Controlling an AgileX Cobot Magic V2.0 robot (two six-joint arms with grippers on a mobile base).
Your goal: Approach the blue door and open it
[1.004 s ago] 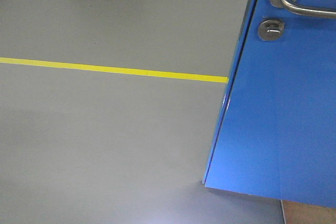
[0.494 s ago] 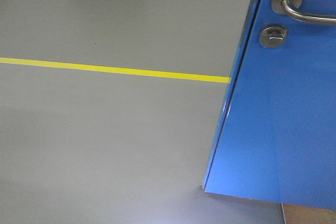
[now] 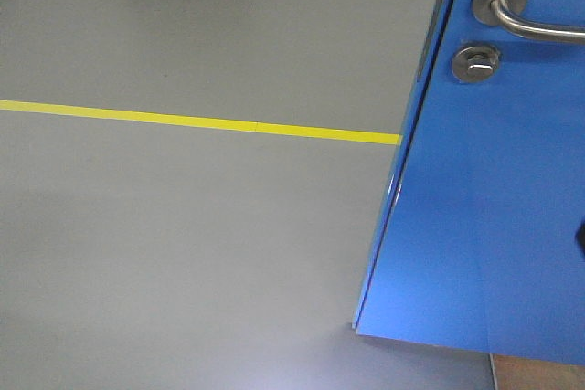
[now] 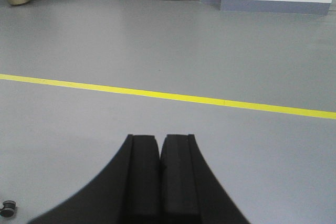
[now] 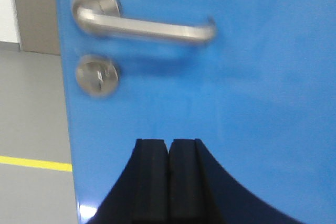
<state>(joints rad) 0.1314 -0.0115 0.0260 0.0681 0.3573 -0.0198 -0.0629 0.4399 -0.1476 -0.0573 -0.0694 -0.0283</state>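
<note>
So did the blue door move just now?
Yes, slightly. The blue door sits a bit further right in the front view: its handle shifted right while the yellow line stayed put.

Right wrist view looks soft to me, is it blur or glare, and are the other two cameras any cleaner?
Right wrist view: blur, not glare; the lever handle and thumb-turn lock are smeared, while the shut right gripper stays crisp. Front view: sharp, with a glossy sheen low on the blue door. Left wrist view: clear, evenly lit floor, yellow floor line well defined, left gripper shut.
</note>
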